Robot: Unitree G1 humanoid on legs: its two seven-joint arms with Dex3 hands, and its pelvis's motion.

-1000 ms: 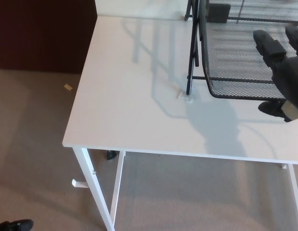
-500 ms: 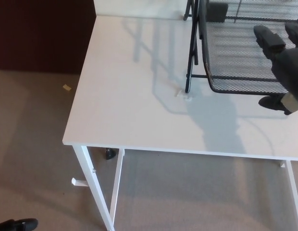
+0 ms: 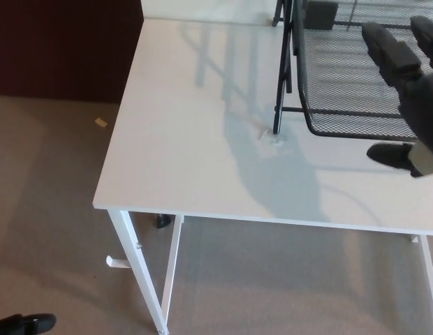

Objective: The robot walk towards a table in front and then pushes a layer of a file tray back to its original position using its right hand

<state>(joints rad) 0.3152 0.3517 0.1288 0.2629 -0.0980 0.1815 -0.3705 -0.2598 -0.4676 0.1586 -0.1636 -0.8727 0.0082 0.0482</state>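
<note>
Bright overhead light, table (image 3: 188,139) washed out w/ glare, soft grey shadows, slight blur, dim floor (image 3: 49,209)

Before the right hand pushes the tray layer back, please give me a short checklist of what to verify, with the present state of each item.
1. Right hand at the front rim of the tray layer: ok, two fingers above the mesh, thumb below the rim.
2. Hand holds nothing, fingers apart: ok.
3. Layer sticks out from the black frame: ok, it overhangs toward the robot.
4. Table in front of the frame free of objects: ok.
5. Space behind the layer free: cannot tell, cut off.
6. Left hand clear: ok, fingertips in view away from the table.
</note>
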